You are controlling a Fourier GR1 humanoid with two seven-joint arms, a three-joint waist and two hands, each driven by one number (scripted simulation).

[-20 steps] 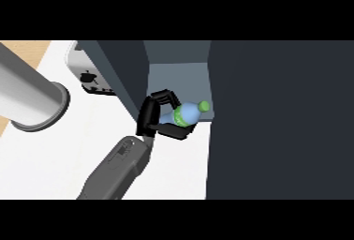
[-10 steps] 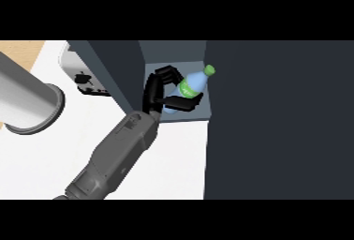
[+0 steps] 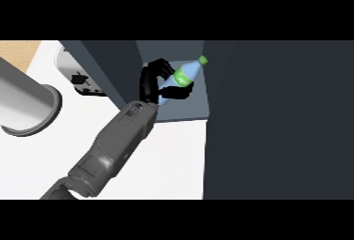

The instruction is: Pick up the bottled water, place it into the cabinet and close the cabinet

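Bottled water: light blue body, green label and green cap, tilted with the cap up and away toward the dark panel. It sits inside the cabinet opening, above the grey shelf floor; whether its base touches the floor cannot be told, as the palm hides it.

Hand: black, on a grey forearm coming up from the lower edge. Which hand this is I cannot say for certain; by its angle I take it for the left. Fingers curled round the lower half of the bottle, thumb on the near side, label showing just past the fingertips. No other hand in view.

Beyond the fingers, toward the cap: the dark door or side panel, close beside the cap. On the wrist side: the cabinet's left wall, then the white counter, a toaster and a large grey metal pot, both well apart from the bottle.

Risks, as I judge them:
- The bottle is tilted; released like this it could topple or roll out over the shelf's front edge.
- The cap may clip the dark panel if the wrist turns further that way.
- The door cannot shut until the forearm is clear.
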